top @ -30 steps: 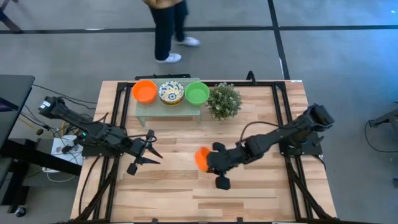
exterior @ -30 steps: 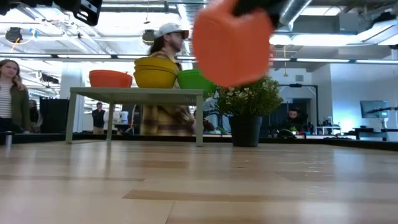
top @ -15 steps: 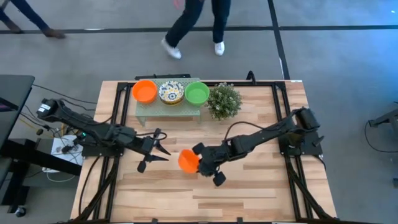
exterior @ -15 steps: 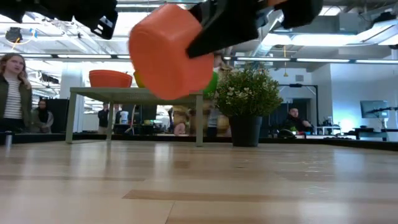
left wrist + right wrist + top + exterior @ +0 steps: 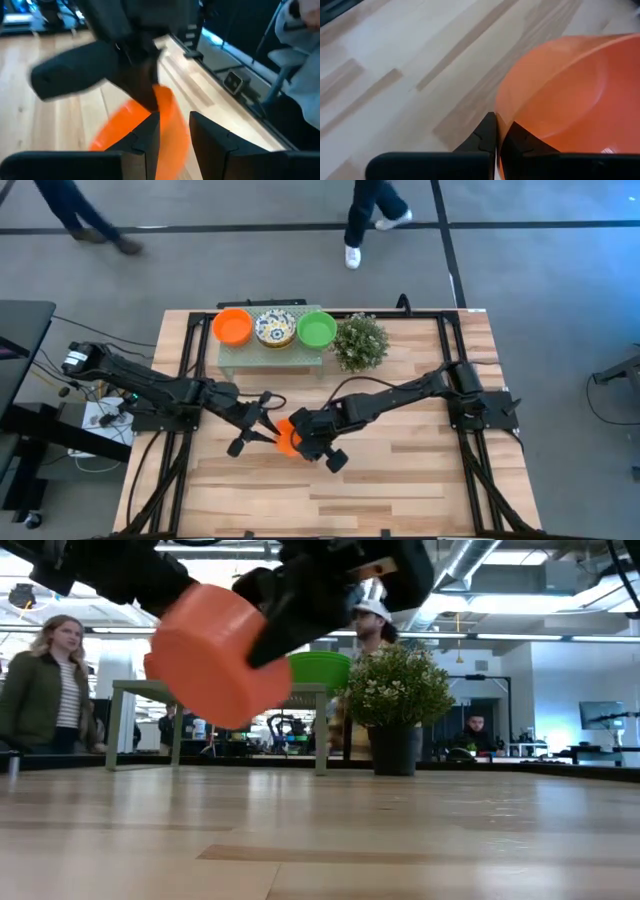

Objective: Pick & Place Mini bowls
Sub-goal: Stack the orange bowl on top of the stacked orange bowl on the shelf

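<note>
A plain orange mini bowl (image 5: 285, 439) (image 5: 215, 655) hangs in the air over the table's middle, tipped on its side, held by my right gripper (image 5: 302, 436) (image 5: 498, 136), which is shut on it. My left gripper (image 5: 262, 424) (image 5: 175, 142) is open and reaches in from the left. In the left wrist view its two fingers stand on either side of the bowl's wall (image 5: 170, 117). Three more bowls sit on a small stand (image 5: 270, 353) at the far edge: orange (image 5: 232, 326), floral (image 5: 275, 328) and green (image 5: 317, 330). My right gripper pinches the orange bowl's rim (image 5: 501, 114), one finger inside the bowl and one outside. It comes from the table's right, slanting down. The bowl is lifted clear of the table and tilted, its base turned toward the table's near side. My left gripper: I cannot tell whether its fingers touch the bowl's wall.
A small bushy potted plant (image 5: 360, 341) (image 5: 400, 700) stands right of the stand. Bare wooden tabletop (image 5: 400, 480) lies along the near side. Black frame rails run along the table's left and right edges. People move about on the floor beyond the far edge.
My right gripper has carried the orange bowl toward the table's left and a little lower, staying shut on it. My left gripper has moved right toward the bowl, until its fingers stand around the bowl's wall.
</note>
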